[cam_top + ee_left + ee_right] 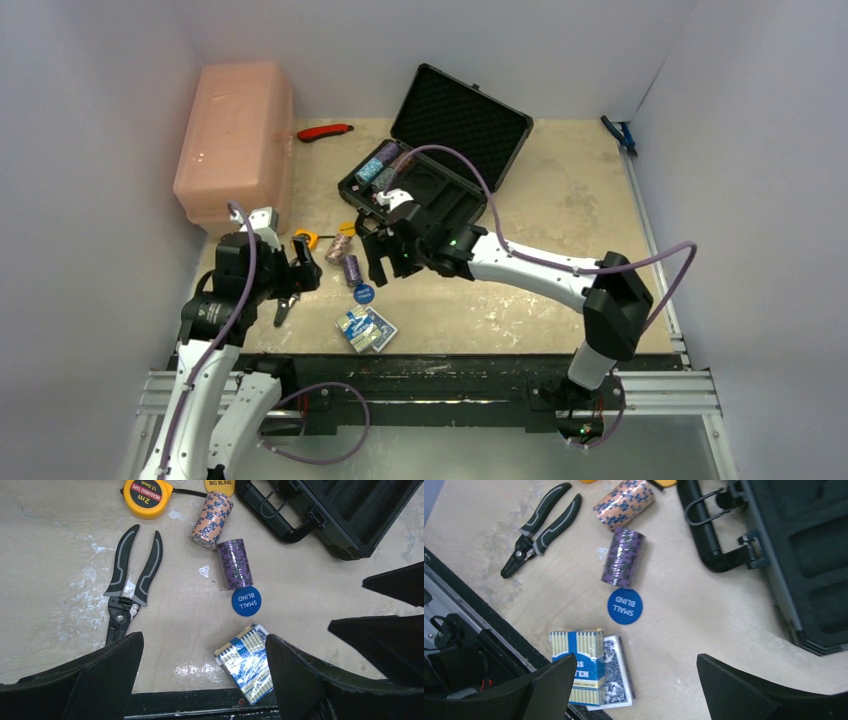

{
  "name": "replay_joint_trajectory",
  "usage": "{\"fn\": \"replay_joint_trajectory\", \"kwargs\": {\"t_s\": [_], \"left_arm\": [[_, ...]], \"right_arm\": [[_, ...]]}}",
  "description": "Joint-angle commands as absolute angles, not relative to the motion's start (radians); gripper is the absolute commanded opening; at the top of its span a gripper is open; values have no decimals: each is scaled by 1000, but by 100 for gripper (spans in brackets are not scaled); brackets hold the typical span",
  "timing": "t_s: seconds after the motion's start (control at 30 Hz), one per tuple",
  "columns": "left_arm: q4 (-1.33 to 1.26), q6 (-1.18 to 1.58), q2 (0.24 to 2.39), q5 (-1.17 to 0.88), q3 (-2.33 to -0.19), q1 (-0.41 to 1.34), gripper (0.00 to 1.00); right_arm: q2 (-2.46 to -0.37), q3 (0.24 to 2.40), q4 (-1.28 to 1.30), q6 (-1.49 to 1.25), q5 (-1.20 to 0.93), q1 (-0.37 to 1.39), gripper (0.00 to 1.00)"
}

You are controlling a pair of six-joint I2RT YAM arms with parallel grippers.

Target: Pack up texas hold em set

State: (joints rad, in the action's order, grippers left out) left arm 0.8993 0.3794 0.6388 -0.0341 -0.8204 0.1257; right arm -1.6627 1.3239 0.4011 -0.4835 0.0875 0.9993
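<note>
Noting black rectangular foam-lined hard case (pixel 455 150) lying open toward back of beige surface (pixel 560 220), some multicoloured chip stacks (pixel 378 165) already sitting in its slots. Lying loose in front of case handle: purple-striped chip stack (pixel 623 556) on its side, orange-blue chip stack (pixel 623 503) just beside it, round blue "SMALL BLIND" disc (pixel 625 606) at purple stack's end, blue-white card deck (pixel 579 667) near front edge. Hovering above that cluster: right fingers (pixel 744 690) spread, grasping nothing; left fingers (pixel 100 680) likewise released, empty. Judging mid-task, gathering loose pieces. Next likely needing descent onto purple stack or deck, clenching, carrying into case. Skipping black-handled pliers (pixel 127 577), yellow tape measure (pixel 146 497).
</note>
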Motion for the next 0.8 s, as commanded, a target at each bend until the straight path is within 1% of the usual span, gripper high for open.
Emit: {"fn": "replay_joint_trajectory", "kwargs": {"t_s": [0.0, 0.2, 0.37, 0.57, 0.77], "left_arm": [[874, 394, 617, -20, -818, 128, 92], [924, 429, 583, 154, -836, 127, 92], [956, 467, 520, 286, -844, 126, 92], [962, 474, 486, 314, -841, 126, 92], [961, 471, 488, 308, -841, 126, 92]], "right_arm": [[-1705, 1412, 427, -505, 118, 1073, 95], [-1743, 1412, 416, -459, 117, 1163, 99], [-1772, 1414, 409, -410, 128, 1208, 99], [-1797, 1417, 407, -407, 158, 1209, 99], [-1893, 1510, 501, -444, 290, 1209, 99]]}}
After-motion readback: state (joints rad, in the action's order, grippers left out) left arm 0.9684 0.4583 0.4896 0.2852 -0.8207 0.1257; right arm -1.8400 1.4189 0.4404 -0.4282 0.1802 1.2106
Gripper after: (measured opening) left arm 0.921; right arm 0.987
